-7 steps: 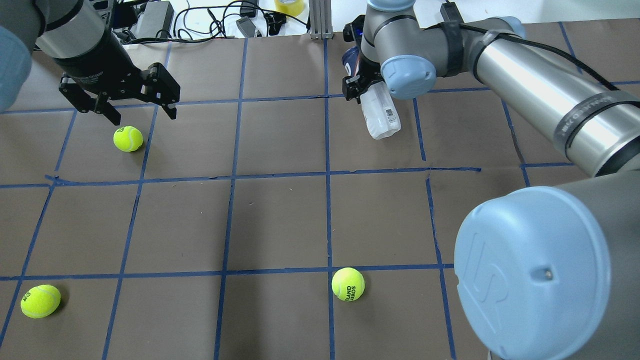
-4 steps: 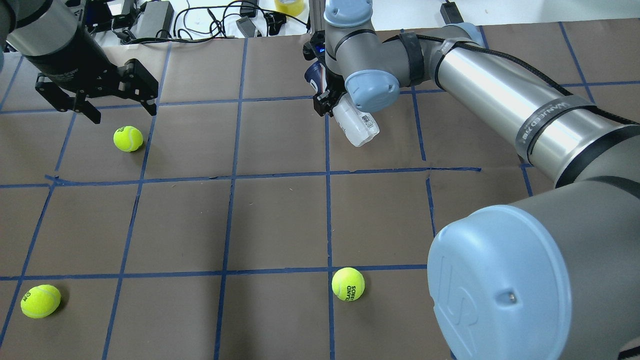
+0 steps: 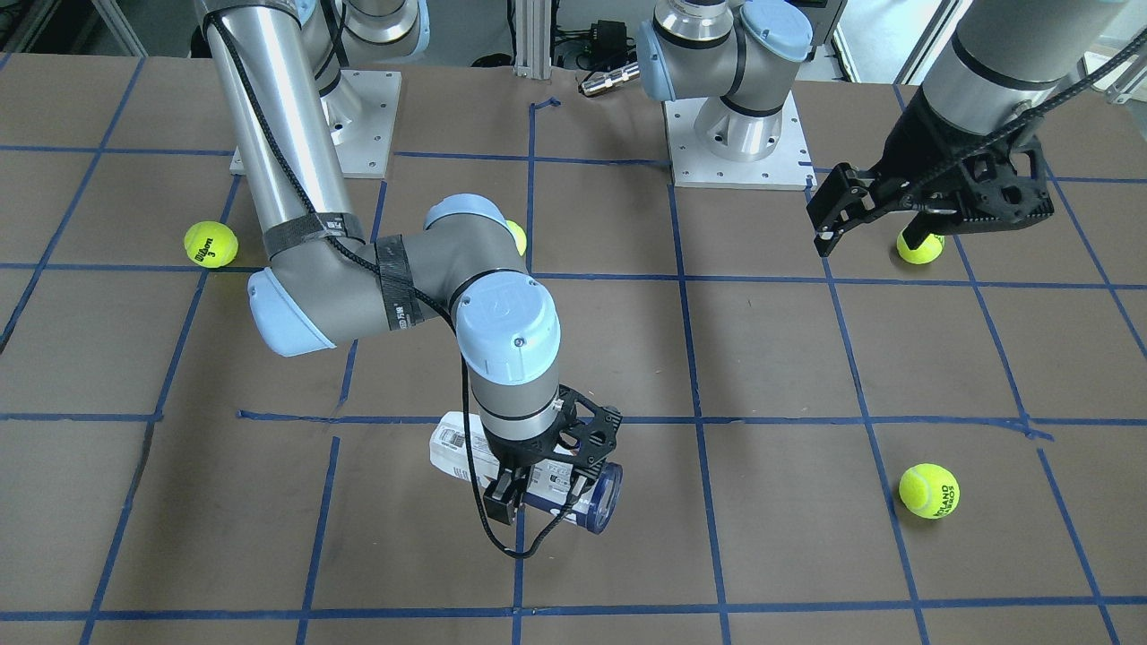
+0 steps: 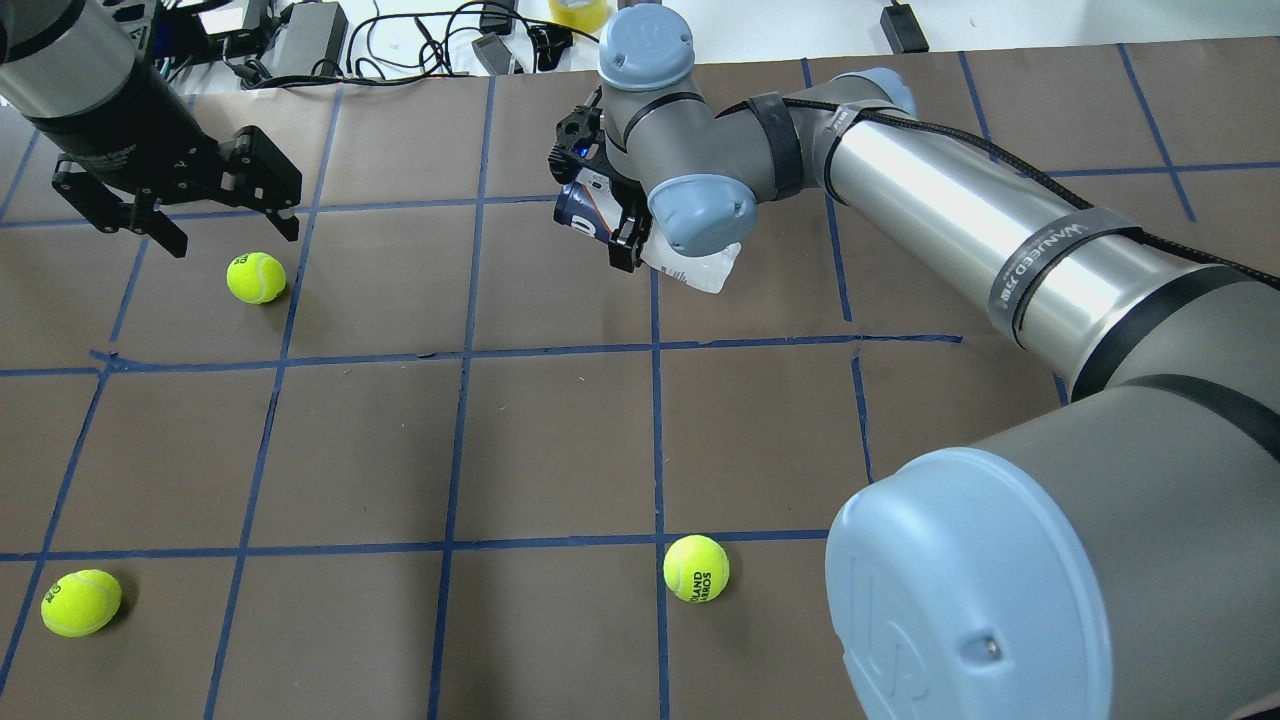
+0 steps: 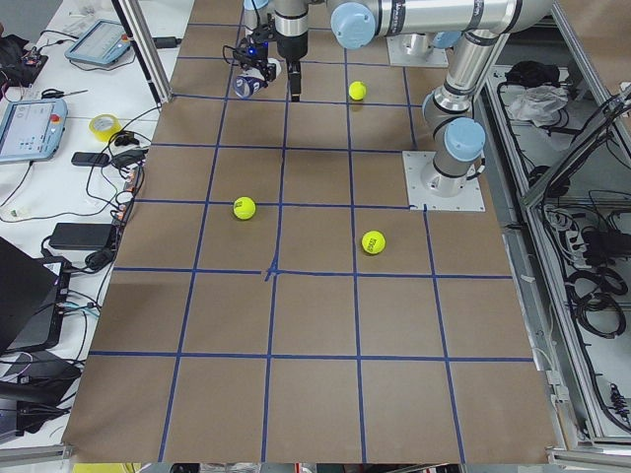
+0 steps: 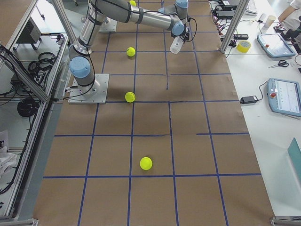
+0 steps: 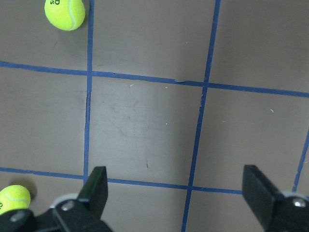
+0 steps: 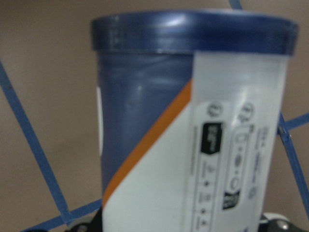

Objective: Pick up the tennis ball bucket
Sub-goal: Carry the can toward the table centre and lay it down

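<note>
The tennis ball bucket [image 4: 700,268] is a slim clear can with a white and navy label and a navy rim. My right gripper [image 4: 598,200] is shut on it near the navy end and holds it tilted above the table's far middle. It also shows in the front view [image 3: 457,448], in my right gripper [image 3: 540,493]. The can fills the right wrist view [image 8: 193,121]. My left gripper [image 4: 232,235] is open and empty, high above the table, where a yellow-green tennis ball [image 4: 256,277] lies. Its spread fingers [image 7: 96,188] show in the left wrist view.
Two more tennis balls lie near the front: one at the left [image 4: 81,602], one in the middle [image 4: 696,568]. Cables, adapters and a tape roll [image 4: 578,12] lie beyond the table's far edge. My right arm's large elbow [image 4: 960,590] blocks the front right.
My right gripper has carried the can leftward across the far part of the table and turned it. My left gripper has drawn back to the left, still open.
</note>
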